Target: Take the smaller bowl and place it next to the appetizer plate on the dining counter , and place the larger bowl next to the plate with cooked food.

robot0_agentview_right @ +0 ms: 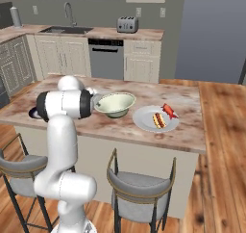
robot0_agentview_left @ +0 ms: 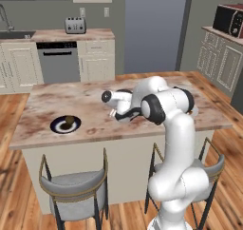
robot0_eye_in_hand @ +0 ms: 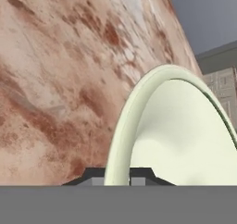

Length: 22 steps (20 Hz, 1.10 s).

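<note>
Counter first: the dining counter is one long marble top, and on it I count two plates and one bowl. Going from left to right in the right base view, the appetizer plate is at the far left, mostly hidden behind my arm there; in the left base view it shows well, dark with one small brown morsel on it, near the front edge. Next comes the larger bowl, cream inside, near the middle of the counter. My gripper is pressed together on its rim: in the hand view the pale rim passes between my two dark finger tips. I cannot tell if the bowl's foot rests on the marble or is a little above it. Just beside the bowl on the right is the plate with cooked food, pale, with red and yellow-orange pieces; bowl and plate are very near, but I cannot say that they touch. Under the front of the counter I count two stools with grey seats.
</note>
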### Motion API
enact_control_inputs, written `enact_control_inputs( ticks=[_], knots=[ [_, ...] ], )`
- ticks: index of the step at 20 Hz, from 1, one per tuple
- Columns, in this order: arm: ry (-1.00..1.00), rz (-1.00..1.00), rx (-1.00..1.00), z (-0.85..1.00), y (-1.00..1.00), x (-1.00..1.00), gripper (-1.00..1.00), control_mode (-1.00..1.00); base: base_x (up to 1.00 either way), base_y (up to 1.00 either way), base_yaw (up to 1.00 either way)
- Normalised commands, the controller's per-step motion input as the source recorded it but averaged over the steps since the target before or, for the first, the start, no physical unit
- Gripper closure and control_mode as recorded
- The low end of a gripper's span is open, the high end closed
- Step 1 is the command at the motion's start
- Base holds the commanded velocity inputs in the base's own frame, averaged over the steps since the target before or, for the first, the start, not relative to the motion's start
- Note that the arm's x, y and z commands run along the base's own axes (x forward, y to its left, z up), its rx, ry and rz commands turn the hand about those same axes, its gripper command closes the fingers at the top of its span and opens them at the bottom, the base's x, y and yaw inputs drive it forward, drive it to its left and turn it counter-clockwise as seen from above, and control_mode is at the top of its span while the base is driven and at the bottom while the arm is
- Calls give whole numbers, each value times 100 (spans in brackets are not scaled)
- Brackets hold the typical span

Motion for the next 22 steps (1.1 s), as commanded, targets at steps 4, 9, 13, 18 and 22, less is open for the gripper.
enact_control_inputs(
  ticks=[4,9,13,18,22],
  knots=[
    [-9,0,0,-4,-21,0,100,-100,0,0,0],
    [-3,0,0,0,-32,0,100,-100,0,0,0],
    [0,0,1,0,-15,0,100,-100,0,0,0],
    [0,0,7,5,0,0,-100,-100,0,0,0],
    [0,0,8,27,0,0,-100,-100,0,0,0]
  ],
)
